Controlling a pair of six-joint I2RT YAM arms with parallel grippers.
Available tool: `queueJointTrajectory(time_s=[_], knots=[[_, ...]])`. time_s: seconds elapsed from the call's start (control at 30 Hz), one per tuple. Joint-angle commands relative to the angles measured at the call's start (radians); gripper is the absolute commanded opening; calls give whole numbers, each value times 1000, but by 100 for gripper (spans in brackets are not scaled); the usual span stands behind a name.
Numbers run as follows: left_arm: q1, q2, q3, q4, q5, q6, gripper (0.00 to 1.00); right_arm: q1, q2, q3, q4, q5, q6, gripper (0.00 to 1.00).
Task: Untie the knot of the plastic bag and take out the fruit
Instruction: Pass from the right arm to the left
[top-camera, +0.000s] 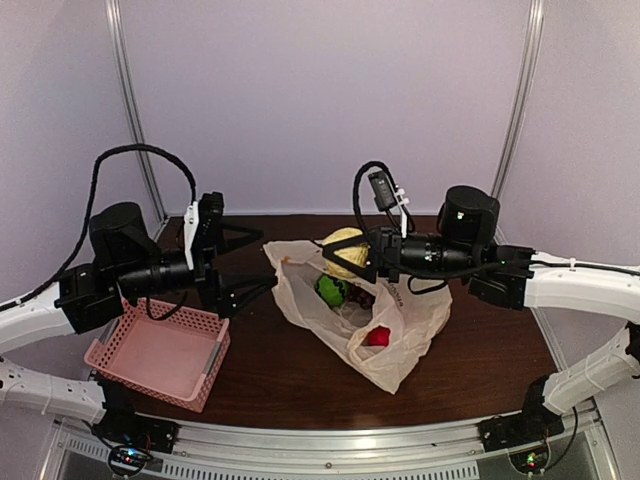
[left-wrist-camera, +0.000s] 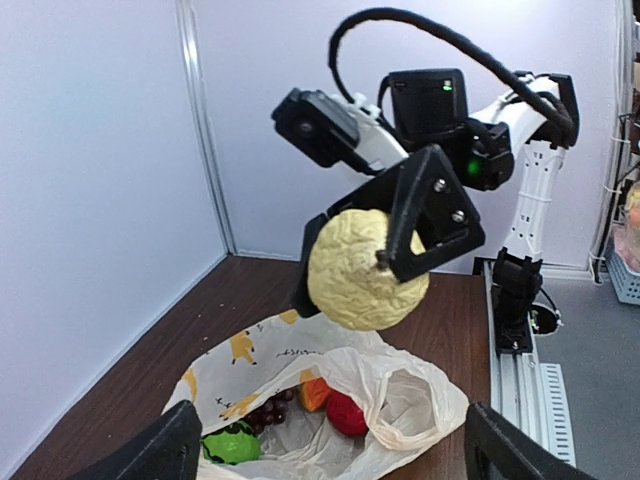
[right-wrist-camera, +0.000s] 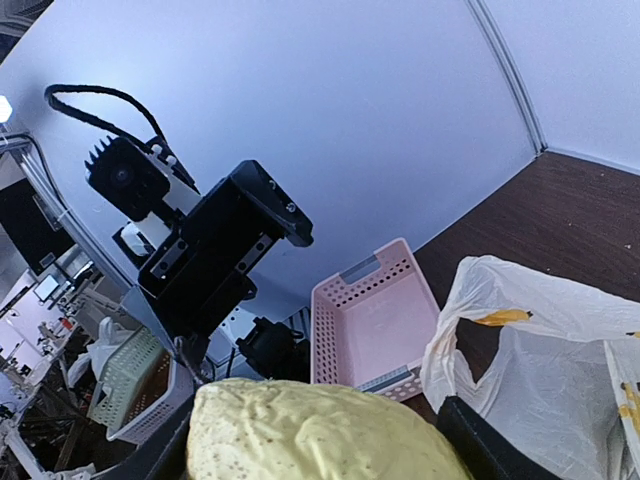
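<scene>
Fruit was partly out of the bag (top-camera: 400, 335): a pale yellow fruit (top-camera: 343, 250) with a bumpy skin hung in the air in the right gripper (top-camera: 348, 264), above the far edge of the bag. That gripper's jaws were closed on it from two sides, standing as far apart as the fruit is wide. The left wrist view showed one black finger (left-wrist-camera: 430, 225) pressed across the fruit's front and the other behind it.

The bag lay slumped on the brown table (top-camera: 270, 370), right of its middle. Its mouth gaped toward the left and its thin plastic stood up in loose folds around the contents. I could not make out a knot in any view. Inside it lay a green fruit (top-camera: 330, 290) near the mouth, a red fruit (top-camera: 377, 336) deeper in, and dark grapes (left-wrist-camera: 270, 410) between them. An orange piece (left-wrist-camera: 315, 393) lay just beside the red fruit.

The left gripper (top-camera: 250, 262) hovered above the table, between the basket (top-camera: 160, 355) and the bag's mouth, pointing toward the bag. Its jaws stood wide apart and held nothing. The pink basket sat at the table's left side, near the left arm, apart from the bag.
</scene>
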Motion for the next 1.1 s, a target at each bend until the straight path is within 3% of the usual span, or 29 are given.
queueJointTrajectory(time_s=[0.0, 0.2, 0.47, 0.8, 0.97, 1.07], knots=[[-88, 33, -22, 152, -55, 95, 93, 15, -20, 15, 94, -144, 107, 67], [-207, 152, 52, 193, -78, 159, 93, 54, -10, 36, 98, -190, 119, 67], [-227, 216, 70, 284, -42, 126, 96, 76, -5, 36, 96, -207, 118, 67], [-244, 270, 112, 286, 8, 119, 97, 95, 10, 39, 117, -209, 128, 67], [-245, 299, 148, 243, 39, 118, 85, 97, 14, 41, 120, -208, 131, 67], [-245, 303, 150, 236, 43, 116, 71, 97, 18, 41, 120, -205, 132, 68]])
